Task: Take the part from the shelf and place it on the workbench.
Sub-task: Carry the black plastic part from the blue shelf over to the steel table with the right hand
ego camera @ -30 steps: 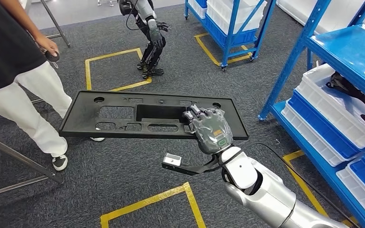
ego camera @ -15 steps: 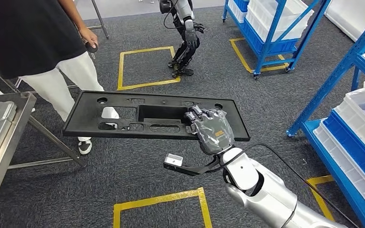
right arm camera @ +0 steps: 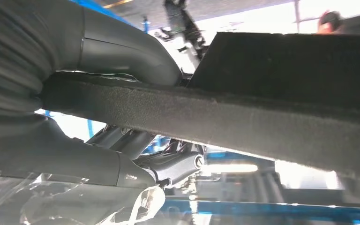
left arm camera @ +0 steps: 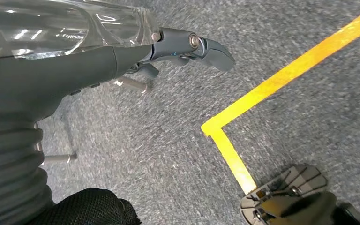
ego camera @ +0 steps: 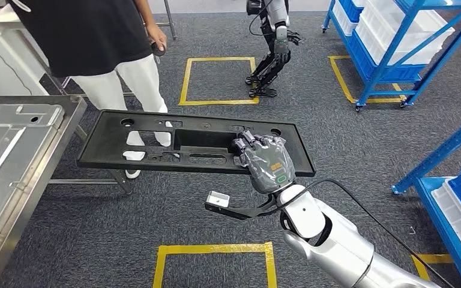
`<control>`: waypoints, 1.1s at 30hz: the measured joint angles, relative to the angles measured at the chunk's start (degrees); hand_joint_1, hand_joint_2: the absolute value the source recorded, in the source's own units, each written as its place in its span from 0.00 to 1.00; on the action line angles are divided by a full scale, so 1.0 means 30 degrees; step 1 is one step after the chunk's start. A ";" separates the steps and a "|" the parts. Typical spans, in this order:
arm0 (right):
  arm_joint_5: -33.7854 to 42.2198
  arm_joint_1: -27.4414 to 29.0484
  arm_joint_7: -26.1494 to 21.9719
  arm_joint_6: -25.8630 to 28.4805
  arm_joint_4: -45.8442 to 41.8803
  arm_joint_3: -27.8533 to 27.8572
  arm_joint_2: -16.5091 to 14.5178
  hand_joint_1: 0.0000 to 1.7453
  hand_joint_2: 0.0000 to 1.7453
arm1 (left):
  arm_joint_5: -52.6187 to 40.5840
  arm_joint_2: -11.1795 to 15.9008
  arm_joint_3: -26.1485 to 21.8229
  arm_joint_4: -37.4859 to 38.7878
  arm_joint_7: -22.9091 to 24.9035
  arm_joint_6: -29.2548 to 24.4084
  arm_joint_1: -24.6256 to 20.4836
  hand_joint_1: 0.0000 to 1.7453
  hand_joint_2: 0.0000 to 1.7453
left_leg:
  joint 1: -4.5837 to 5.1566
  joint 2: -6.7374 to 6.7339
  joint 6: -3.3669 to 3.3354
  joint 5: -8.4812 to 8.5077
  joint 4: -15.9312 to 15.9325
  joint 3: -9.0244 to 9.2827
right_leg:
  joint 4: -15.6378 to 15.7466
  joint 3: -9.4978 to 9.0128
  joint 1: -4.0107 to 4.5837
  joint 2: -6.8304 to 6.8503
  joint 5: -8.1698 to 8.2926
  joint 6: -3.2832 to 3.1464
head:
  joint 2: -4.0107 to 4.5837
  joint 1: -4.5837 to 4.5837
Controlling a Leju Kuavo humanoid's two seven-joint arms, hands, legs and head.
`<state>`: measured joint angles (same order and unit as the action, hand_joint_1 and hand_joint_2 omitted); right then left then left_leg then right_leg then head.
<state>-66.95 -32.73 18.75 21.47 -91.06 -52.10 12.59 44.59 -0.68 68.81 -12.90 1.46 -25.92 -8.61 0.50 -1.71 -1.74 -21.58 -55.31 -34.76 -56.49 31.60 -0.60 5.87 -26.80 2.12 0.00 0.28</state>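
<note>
The part is a long black plastic panel (ego camera: 156, 144) with several cut-outs, held level above the carpet. My right hand (ego camera: 265, 163), wrapped in clear film, grips its near edge toward the right end, fingers over the top. In the right wrist view the panel's dark edge (right arm camera: 243, 117) runs between the thumb and the fingers of my right hand (right arm camera: 122, 164). The metal workbench (ego camera: 51, 159) stands at the left, and the panel's left end is close to its corner. My left hand (left arm camera: 75, 61) hangs over the floor, holding nothing, its fingers apart.
A silver metal sheet (ego camera: 0, 132) lies on the workbench. A person (ego camera: 96, 36) in a black top stands just behind the panel's left end. Another robot (ego camera: 273, 48) stands farther back. Blue shelves with white bins are at the back right (ego camera: 390, 42) and near right (ego camera: 456, 198).
The camera has turned left: the workbench has come into view and the near blue shelf has slid toward the right edge. The panel stays in my right hand.
</note>
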 joint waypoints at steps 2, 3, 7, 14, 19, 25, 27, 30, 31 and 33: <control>0.0018 -0.0005 -0.0007 0.0002 -0.0004 0.0004 -0.0004 1.00 1.00 | 0.0000 0.0009 0.0000 0.0004 0.0000 0.0027 0.0012 0.00 1.00 | -0.0097 0.0396 -0.0240 0.0068 0.0162 0.0159 | -0.0898 0.0297 -0.0085 -0.0693 -0.0598 0.0147 | 0.0002 -0.0014; 0.0047 0.0000 -0.0007 0.0004 -0.0002 0.0006 0.0000 1.00 1.00 | 0.0000 0.0011 0.0000 0.0004 -0.0002 0.0040 0.0010 0.00 1.00 | -0.0139 0.0586 -0.0338 0.0084 0.0200 0.0227 | -0.1934 0.0779 -0.0129 -0.1229 -0.1119 0.0185 | 0.0002 -0.0031; 0.0124 0.0130 -0.0002 0.0002 0.0005 0.0005 0.0027 1.00 1.00 | -0.0002 -0.0031 0.0000 0.0000 -0.0002 0.0060 -0.0023 0.00 1.00 | -0.0173 0.1527 -0.0455 0.0045 0.0186 0.0287 | -0.5350 0.2921 -0.0149 -0.1899 -0.1876 0.0296 | 0.0000 -0.0075; 0.0140 0.0138 0.0006 0.0005 0.0002 0.0005 0.0060 1.00 1.00 | -0.0009 -0.0035 0.0000 0.0000 0.0038 0.0064 -0.0039 0.00 1.00 | -0.0345 0.3040 0.0156 -0.0176 -0.0118 0.0093 | -0.0267 0.0997 -0.0367 -0.3050 0.0753 0.0161 | 0.0000 -0.0044; 0.0144 0.0046 0.0042 0.0004 -0.0002 0.0013 0.0018 1.00 1.00 | -0.0013 0.0004 0.0000 0.0005 0.0045 0.0064 -0.0041 0.00 1.00 | -0.0373 0.1297 0.0530 -0.1687 -0.3244 -0.1488 | -0.0183 0.0852 -0.0253 -0.2040 0.0724 -0.0420 | 0.0000 0.0057; 0.0146 0.0067 0.0049 -0.0006 -0.0005 0.0020 0.0020 1.00 1.00 | -0.0073 0.0002 0.0000 0.0005 0.0045 0.0064 -0.0033 0.00 1.00 | -0.0235 0.0215 0.0302 -0.1027 -0.2759 -0.1242 | -0.0185 0.0705 -0.0068 -0.0784 0.0552 -0.0471 | 0.0000 0.0064; 0.0148 0.0062 0.0071 -0.0004 -0.0005 0.0038 0.0027 1.00 1.00 | -0.0093 0.0005 0.0000 0.0007 0.0045 0.0064 -0.0035 0.00 1.00 | 0.0036 -0.0558 0.0051 -0.0397 -0.0611 -0.0108 | -0.0194 0.0612 0.0003 -0.0449 0.0442 -0.0342 | 0.0000 0.0056; 0.0153 0.0054 0.0084 -0.0011 -0.0007 0.0060 0.0040 1.00 1.00 | -0.0144 0.0007 0.0000 0.0007 0.0045 0.0062 -0.0002 0.00 1.00 | 0.0171 -0.0292 -0.0166 -0.0319 -0.0129 0.0096 | -0.0159 0.0487 0.0008 -0.0012 0.0301 -0.0072 | 0.0000 0.0044; 0.0151 0.0050 0.0086 -0.0015 -0.0009 0.0071 0.0045 1.00 1.00 | -0.0164 0.0002 0.0000 0.0005 0.0045 0.0053 0.0014 0.00 1.00 | 0.0127 -0.0081 -0.0250 -0.0265 -0.0039 0.0183 | -0.0242 0.0447 -0.0030 -0.0120 0.0193 0.0019 | 0.0000 0.0040; 0.0148 0.0041 0.0087 -0.0022 -0.0013 0.0095 0.0060 1.00 1.00 | -0.0195 -0.0009 0.0000 0.0002 0.0045 0.0034 0.0036 0.00 1.00 | 0.0013 0.0186 -0.0384 -0.0160 0.0131 0.0375 | -0.0437 0.0418 -0.0085 -0.0480 -0.0001 0.0136 | 0.0000 0.0031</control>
<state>-66.51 -32.61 19.02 21.40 -91.10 -51.82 12.77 44.01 -0.71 68.81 -12.89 1.60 -25.81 -8.50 0.54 -1.15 -2.89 -22.06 -54.92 -33.63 -57.80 32.85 -0.86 4.43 -26.81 2.53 0.00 0.38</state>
